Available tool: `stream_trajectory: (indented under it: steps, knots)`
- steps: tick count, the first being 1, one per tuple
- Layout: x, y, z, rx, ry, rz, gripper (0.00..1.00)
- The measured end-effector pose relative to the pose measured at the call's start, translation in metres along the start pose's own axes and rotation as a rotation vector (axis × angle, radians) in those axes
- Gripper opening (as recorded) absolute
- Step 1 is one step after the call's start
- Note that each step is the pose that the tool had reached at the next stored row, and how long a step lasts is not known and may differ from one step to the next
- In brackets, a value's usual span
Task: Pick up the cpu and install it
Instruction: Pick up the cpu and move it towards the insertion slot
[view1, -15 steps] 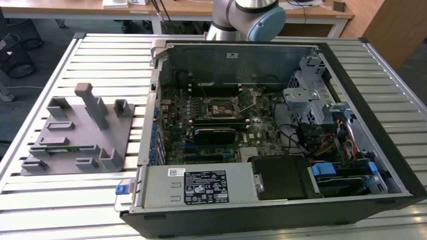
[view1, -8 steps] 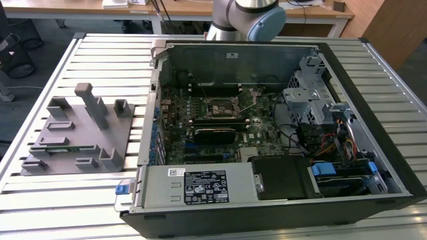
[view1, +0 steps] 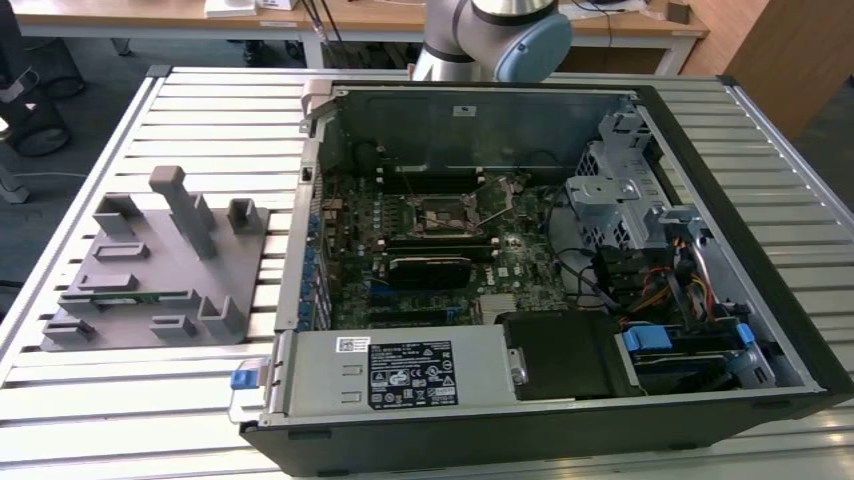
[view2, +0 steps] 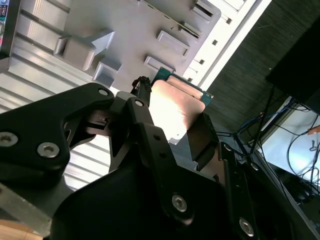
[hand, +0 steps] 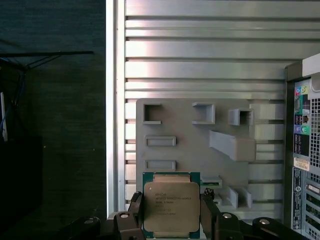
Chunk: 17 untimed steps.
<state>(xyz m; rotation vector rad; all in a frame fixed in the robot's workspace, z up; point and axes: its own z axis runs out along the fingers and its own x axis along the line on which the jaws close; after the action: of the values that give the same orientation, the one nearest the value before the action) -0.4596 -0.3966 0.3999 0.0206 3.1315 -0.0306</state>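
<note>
Right now your gripper (hand: 171, 220) has the cpu (hand: 171, 207) pinched by two opposite edges. One of the black fingers (hand: 207, 212) presses on each side, and the silver top faces the first wrist view's camera. The cpu hangs above the grey fixture tray (hand: 190, 140).

The second wrist view gives you what that one cannot. It shows the cpu (view2: 175, 107) slantwise, its green board edge peeking past the metal top, and the fingers (view2: 202, 137) closed against its sides.

The exterior view adds the open computer case (view1: 694, 150). Its motherboard (view1: 427, 250) and square socket (view1: 446, 213) lie well apart from the tray (view1: 160, 270), where a green memory stick (view1: 127, 297) sits in a slot.

Faint print lies on the cpu's top, too small for you to read. A white label (view1: 407, 365) on the silver box at the case's near corner carries print too.

For room, the tray lies between the tabletop's (hand: 200, 50) edge and the case's rear panel (hand: 305, 150). Bare slats stretch beyond it, and dark floor lies past the edge.
</note>
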Motion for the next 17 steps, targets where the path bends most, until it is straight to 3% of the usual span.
stream_trajectory:
  steps: [17]
  knots:
    - [-0.0057, 0.0001, 0.0001, 0.0000, 0.0000, 0.000, 0.54]
